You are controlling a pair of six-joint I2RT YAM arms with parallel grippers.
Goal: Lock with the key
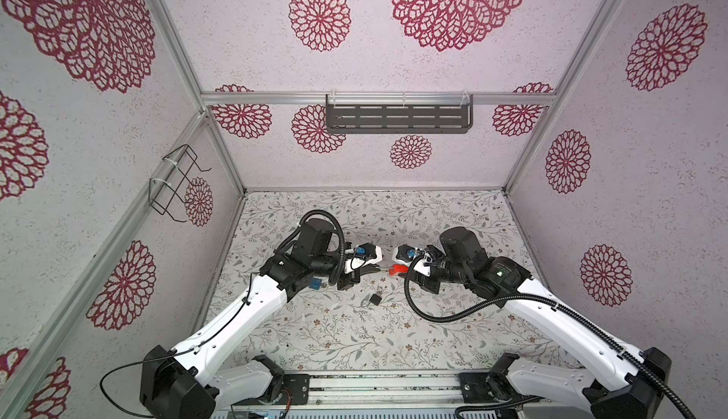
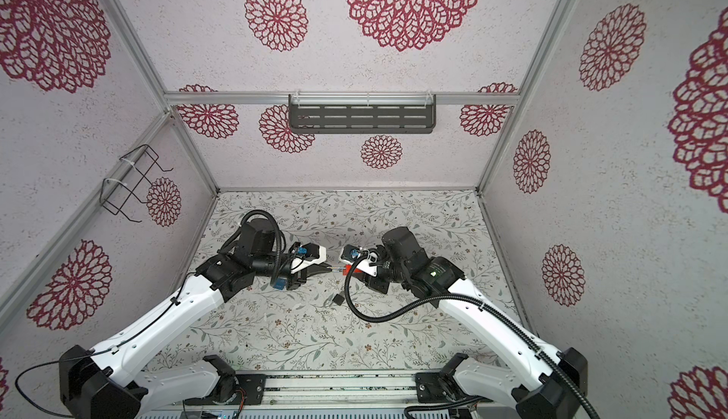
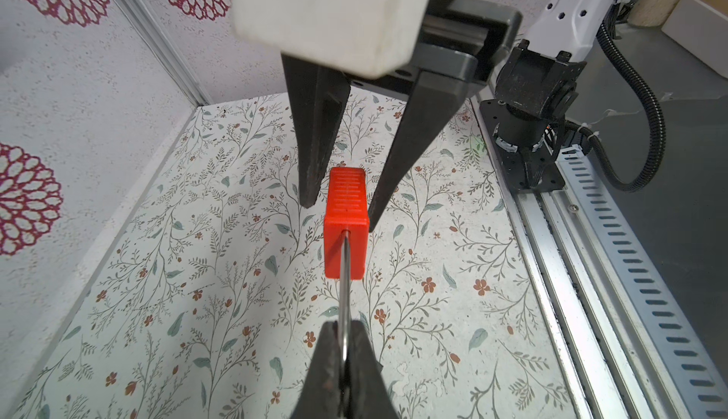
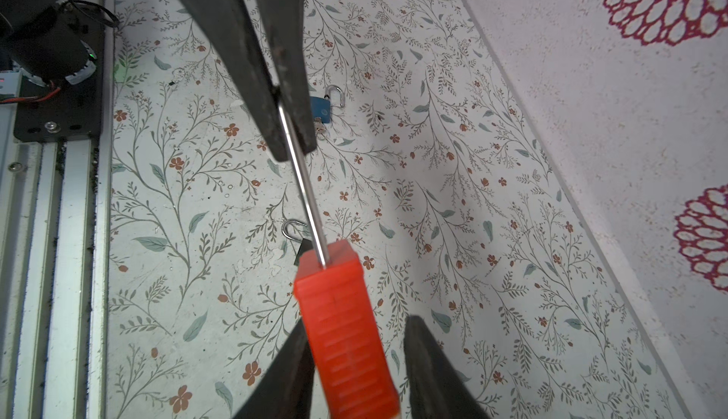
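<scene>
The red padlock (image 3: 346, 224) hangs in the air over the middle of the table (image 1: 354, 338), stretched between the two arms. Its long axis runs roughly level from one gripper to the other. The left gripper (image 3: 343, 342) is clenched on the bare steel shackle (image 3: 344, 279), so the red body (image 4: 346, 318) points straight at the right arm. The right gripper (image 3: 339, 215) has that body between its fingers. They stand parted on either side of it, one finger at or against the plastic and a gap showing at the other, so to my eye this is not yet a firm grip. It looks like a hand-over, and the body already lies along the right gripper's reach, so a squeeze is all it needs. Below, well apart from the red padlock, a black padlock (image 1: 373, 299) lies with its shackle open, nearer the middle. A blue padlock (image 4: 321, 106) sits over by the left arm.
</scene>
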